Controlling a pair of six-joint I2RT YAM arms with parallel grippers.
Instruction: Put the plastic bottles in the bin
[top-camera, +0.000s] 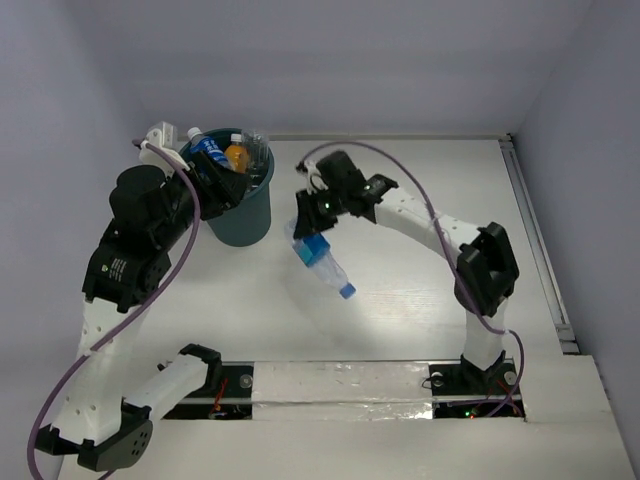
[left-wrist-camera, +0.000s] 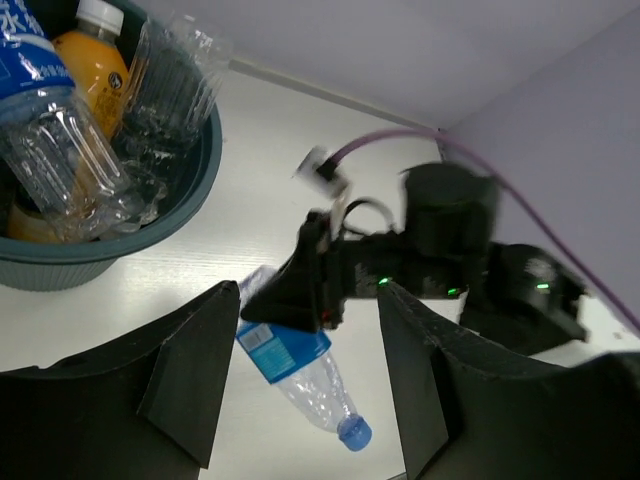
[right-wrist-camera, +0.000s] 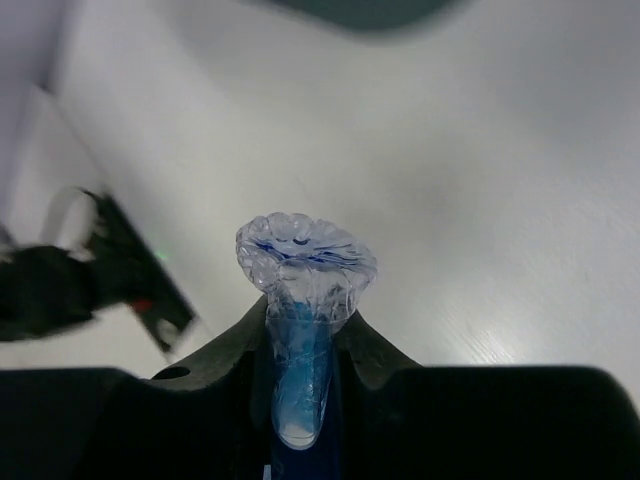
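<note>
The dark teal bin (top-camera: 240, 222) stands at the back left and holds several plastic bottles: a clear one with a blue label (left-wrist-camera: 45, 115), an orange one (left-wrist-camera: 93, 68) and a crumpled clear one (left-wrist-camera: 170, 90). My left gripper (top-camera: 222, 183) hovers at the bin's near rim (left-wrist-camera: 60, 268), open, with nothing between its fingers (left-wrist-camera: 190, 380). To the right of the bin, my right gripper (top-camera: 310, 215) is shut on a clear plastic bottle with a blue label (top-camera: 318, 250). This bottle hangs tilted above the table, its blue cap (top-camera: 347, 291) pointing down. The squeezed base (right-wrist-camera: 305, 255) sticks out past the right fingers.
The white table (top-camera: 400, 300) ends at a metal rail (top-camera: 535, 250) on the right. Grey walls close off the back and both sides. A purple cable (top-camera: 400, 165) loops above the right arm.
</note>
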